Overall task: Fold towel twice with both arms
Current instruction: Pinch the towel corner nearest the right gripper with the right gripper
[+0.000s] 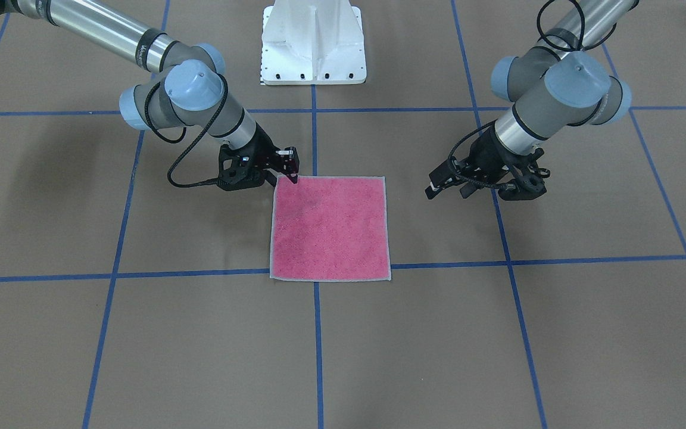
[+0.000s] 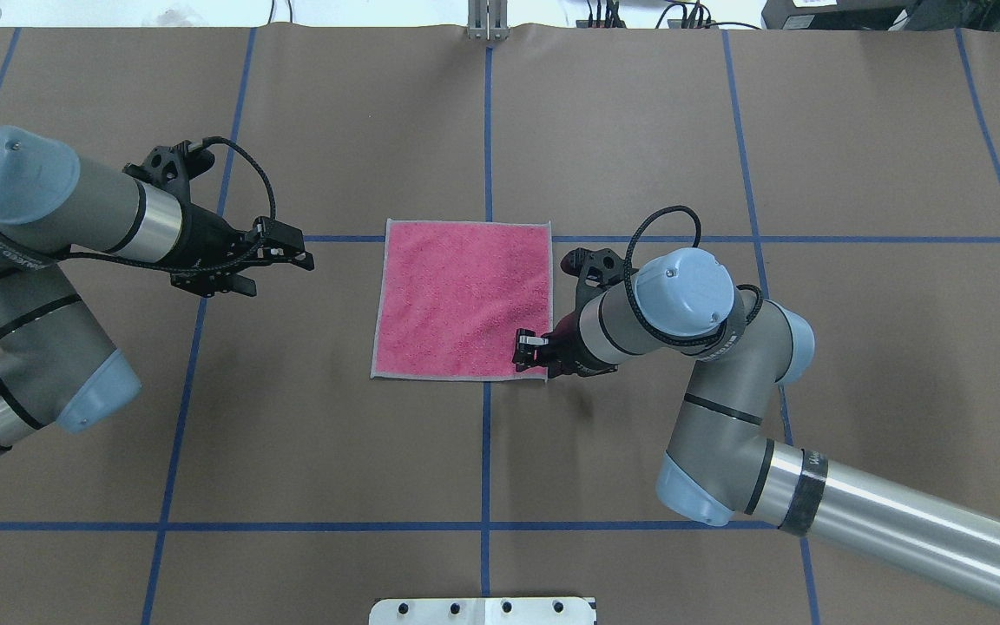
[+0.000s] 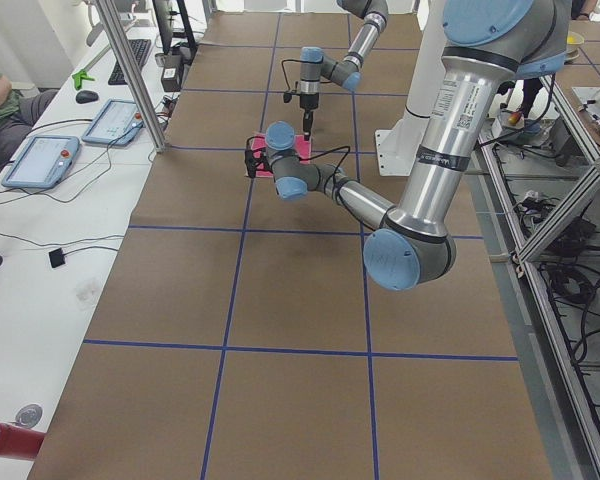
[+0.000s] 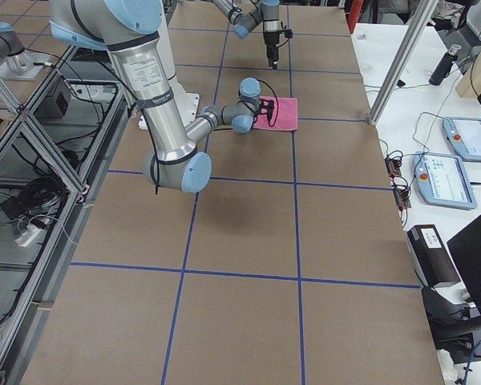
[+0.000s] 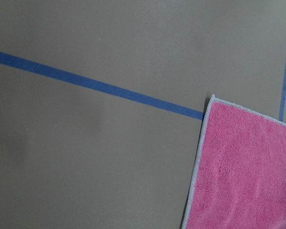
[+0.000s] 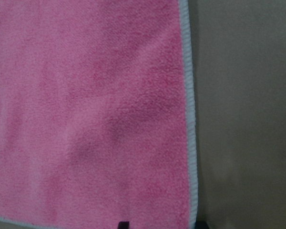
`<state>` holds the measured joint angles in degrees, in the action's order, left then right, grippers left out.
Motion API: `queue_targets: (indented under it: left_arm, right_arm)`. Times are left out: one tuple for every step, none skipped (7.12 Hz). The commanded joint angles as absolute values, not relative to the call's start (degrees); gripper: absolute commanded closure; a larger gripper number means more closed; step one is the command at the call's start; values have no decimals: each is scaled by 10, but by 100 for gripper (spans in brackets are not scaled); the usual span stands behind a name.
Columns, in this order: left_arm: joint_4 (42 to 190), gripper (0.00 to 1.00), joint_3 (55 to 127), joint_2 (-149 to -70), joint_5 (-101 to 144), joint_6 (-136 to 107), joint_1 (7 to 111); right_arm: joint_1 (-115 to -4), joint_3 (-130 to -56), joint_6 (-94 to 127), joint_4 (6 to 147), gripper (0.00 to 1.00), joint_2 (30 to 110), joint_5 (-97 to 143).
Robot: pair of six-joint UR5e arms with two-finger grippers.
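Right gripper (image 2: 524,350) meets the towel's (image 2: 463,299) lower-right corner overhead, finger state untellable; left gripper (image 2: 299,254), fingers spread, should probably pinch the lower-left hem.

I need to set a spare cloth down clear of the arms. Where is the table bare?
Widest bare patch: the table beyond the far edge of the towel. Also bare: between its near edge and the white base. Crowded: the right gripper sits at its robot-side right corner, and the left gripper hovers off its left side.
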<state>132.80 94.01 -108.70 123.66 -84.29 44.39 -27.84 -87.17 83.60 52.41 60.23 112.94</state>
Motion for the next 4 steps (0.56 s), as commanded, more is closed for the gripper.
queue_targets:
  left_arm:
    - [1328,0,940,-1086,1237,-843,444]
    - [1328,0,940,-1086,1237,-843,444]
    - [1328,0,940,-1086,1237,-843,444]
    - [1328,0,940,-1086,1237,-843,444]
  right_arm:
    - [-279,-873,837,524,100,602,1129]
    - [-279,-873,837,524,100,602,1129]
    - [-279,-872,837,524,100,602,1129]
    - [-279,-873,856,524,100,602,1130]
